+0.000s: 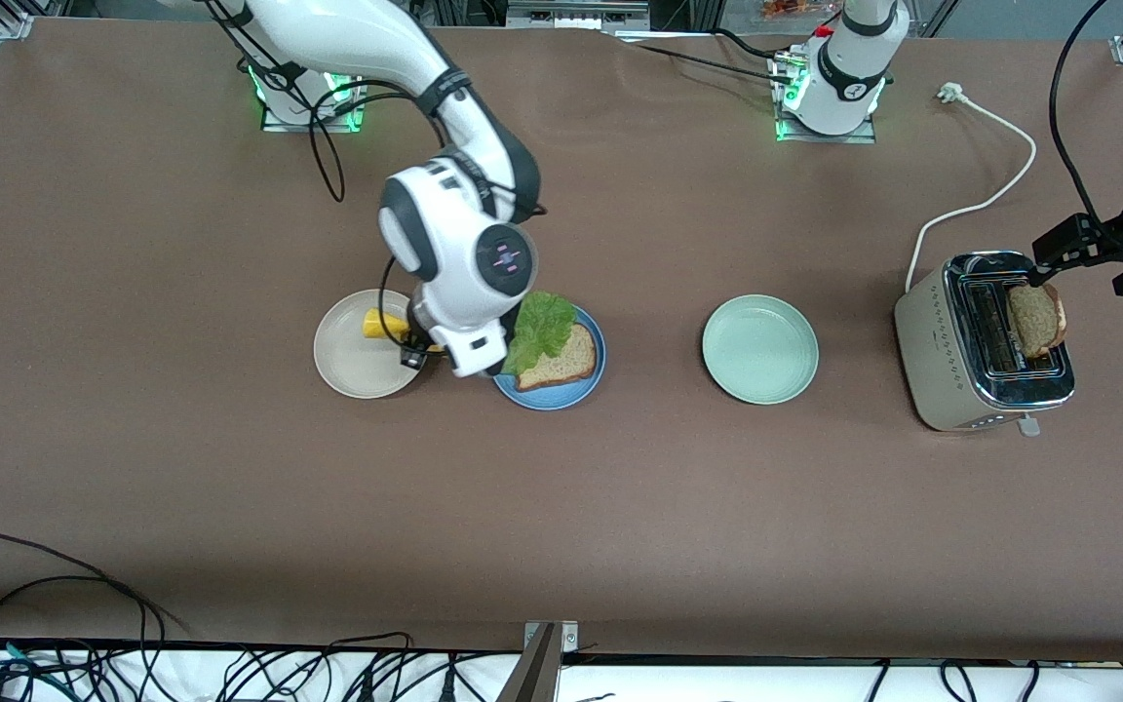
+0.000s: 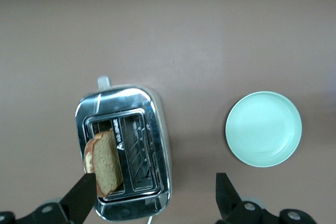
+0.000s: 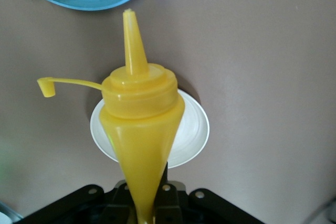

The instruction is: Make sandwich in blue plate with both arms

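Brown tabletop (image 1: 561, 507) carries the blue plate (image 1: 576, 390) with bread and lettuce (image 1: 540, 327); my right hand (image 1: 415, 353) hovers beside it. Left wrist: my left hand (image 2: 152, 195), spread wide and empty, hangs over the toaster's slice (image 2: 107, 163), to grasp next. Right wrist: pinched tight on a yellow squeeze bottle (image 3: 140, 124).

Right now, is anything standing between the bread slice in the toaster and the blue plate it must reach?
Only the empty pale green plate lies on the table between the silver toaster and the round blue plate. It is flat, so the brown bread slice could probably pass above it. The open left claw is over the toaster.
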`<state>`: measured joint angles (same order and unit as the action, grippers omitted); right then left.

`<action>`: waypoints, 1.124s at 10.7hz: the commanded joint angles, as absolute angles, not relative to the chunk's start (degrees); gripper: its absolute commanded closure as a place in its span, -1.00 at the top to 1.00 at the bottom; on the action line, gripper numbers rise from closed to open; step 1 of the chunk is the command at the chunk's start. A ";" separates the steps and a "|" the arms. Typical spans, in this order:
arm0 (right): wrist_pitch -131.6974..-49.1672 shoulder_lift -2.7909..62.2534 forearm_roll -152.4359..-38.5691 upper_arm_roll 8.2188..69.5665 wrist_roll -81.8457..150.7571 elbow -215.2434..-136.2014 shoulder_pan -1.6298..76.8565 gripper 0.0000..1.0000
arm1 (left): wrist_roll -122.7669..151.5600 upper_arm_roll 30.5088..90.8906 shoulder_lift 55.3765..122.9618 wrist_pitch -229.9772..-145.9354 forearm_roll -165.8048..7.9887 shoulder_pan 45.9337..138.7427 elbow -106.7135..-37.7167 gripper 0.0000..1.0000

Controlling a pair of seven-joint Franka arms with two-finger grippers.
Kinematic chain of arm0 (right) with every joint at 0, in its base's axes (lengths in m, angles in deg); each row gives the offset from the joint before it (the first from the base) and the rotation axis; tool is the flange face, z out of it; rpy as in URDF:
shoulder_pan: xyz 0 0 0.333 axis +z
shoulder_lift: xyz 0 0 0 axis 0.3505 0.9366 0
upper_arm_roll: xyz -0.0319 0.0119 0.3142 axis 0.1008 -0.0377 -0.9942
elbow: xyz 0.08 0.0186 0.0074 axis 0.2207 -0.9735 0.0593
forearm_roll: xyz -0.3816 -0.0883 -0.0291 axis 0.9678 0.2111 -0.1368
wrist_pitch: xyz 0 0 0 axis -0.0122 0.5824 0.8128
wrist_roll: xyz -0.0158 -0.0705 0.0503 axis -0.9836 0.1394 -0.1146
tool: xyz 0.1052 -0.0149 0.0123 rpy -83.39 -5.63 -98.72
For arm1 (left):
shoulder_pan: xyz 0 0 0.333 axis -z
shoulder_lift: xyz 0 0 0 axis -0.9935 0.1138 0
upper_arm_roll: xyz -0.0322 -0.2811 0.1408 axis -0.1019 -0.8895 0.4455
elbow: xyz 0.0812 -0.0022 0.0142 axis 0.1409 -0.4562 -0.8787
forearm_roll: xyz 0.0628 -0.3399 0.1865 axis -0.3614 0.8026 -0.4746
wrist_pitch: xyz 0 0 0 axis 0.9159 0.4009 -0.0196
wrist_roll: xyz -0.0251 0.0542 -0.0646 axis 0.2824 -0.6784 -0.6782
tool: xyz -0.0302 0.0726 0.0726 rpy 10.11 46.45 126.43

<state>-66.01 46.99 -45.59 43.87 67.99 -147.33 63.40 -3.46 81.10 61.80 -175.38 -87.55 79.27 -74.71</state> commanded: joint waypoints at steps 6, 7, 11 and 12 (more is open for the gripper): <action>-65.43 43.01 -76.46 43.64 80.64 -147.80 43.21 -0.91 | -4.70 87.11 69.34 -178.72 -88.16 79.16 -78.50 0.99; -65.51 42.83 -78.50 43.55 84.49 -147.80 41.02 -0.91 | -5.23 88.33 70.13 -179.07 -88.16 79.16 -79.19 0.98; -63.94 43.00 -88.25 43.29 101.89 -148.33 31.88 -0.91 | -5.15 90.10 72.69 -179.95 -88.16 79.15 -79.64 0.88; -61.67 43.18 -91.06 43.29 104.63 -148.33 29.94 -0.90 | -5.24 90.45 72.78 -179.95 -88.16 79.16 -79.64 0.88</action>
